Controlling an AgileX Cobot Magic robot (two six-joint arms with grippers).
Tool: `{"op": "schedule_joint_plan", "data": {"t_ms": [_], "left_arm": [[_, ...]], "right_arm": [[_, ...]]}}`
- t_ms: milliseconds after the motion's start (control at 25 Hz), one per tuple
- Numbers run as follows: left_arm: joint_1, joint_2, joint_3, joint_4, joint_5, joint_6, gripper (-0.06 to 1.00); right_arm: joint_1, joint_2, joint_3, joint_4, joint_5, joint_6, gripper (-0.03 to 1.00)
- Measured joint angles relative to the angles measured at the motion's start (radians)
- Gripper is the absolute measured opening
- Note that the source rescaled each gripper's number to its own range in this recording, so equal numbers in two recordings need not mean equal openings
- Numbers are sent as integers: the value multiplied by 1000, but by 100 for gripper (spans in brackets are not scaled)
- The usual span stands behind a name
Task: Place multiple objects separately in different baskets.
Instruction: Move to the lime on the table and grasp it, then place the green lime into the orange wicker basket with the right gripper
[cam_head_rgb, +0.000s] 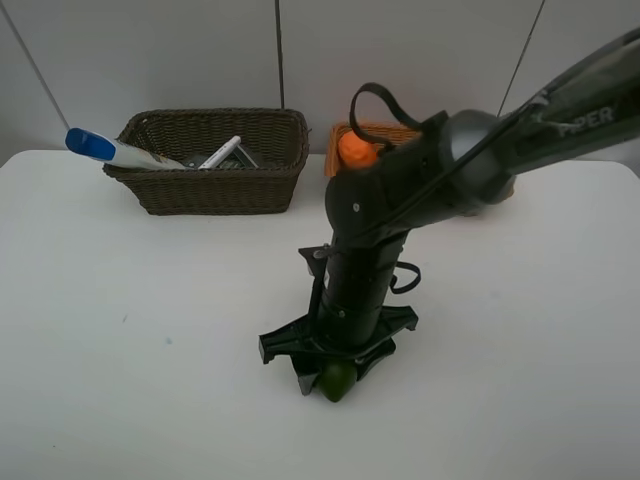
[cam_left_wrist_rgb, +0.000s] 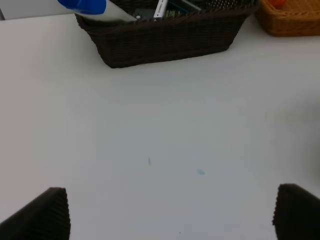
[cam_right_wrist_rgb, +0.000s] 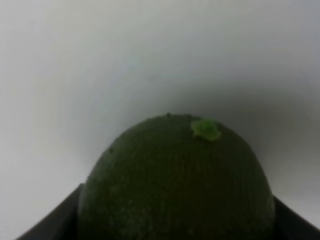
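Note:
A green lime (cam_head_rgb: 338, 381) sits on the white table near the front, and my right gripper (cam_head_rgb: 334, 372) is down over it, shut on it. In the right wrist view the lime (cam_right_wrist_rgb: 175, 180) fills the space between the dark fingers (cam_right_wrist_rgb: 50, 226). The dark brown basket (cam_head_rgb: 215, 165) at the back holds a white blue-capped tube (cam_head_rgb: 100, 148) leaning over its left rim and a white marker (cam_head_rgb: 220, 152). Behind my right arm, the light orange-tan basket (cam_head_rgb: 380, 133) holds an orange (cam_head_rgb: 355, 150). My left gripper (cam_left_wrist_rgb: 170, 215) hangs open over bare table, facing the dark basket (cam_left_wrist_rgb: 165, 37).
My right arm (cam_head_rgb: 420, 190) reaches in from the upper right and covers most of the orange-tan basket. The white table (cam_head_rgb: 120, 330) stretches bare to the left and front. The back wall stands just behind the baskets.

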Motion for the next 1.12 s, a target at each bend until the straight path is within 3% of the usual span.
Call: {"op": "schedule_joint_plan", "data": {"t_ms": [160,280,360,520,640,800,1120], "left_arm": [[0,0,0,0,0,0,100],[0,0,0,0,0,0,100],[0,0,0,0,0,0,100],[0,0,0,0,0,0,100],[0,0,0,0,0,0,100],[0,0,0,0,0,0,100],[0,0,0,0,0,0,100]], "right_arm": [[0,-87,-70,-39,67,-3,1],[0,-144,-154,-137,131,-5,1],[0,-161,-221,-259,164,-6,1],[-11,-163,-280,-616,147,-6,1],[-72,-155,-283,-743,69,-6,1],[-234,-112,-285,-732,-64,-6,1],[-537,-10,-307,-588,-365,-5,1]]}}
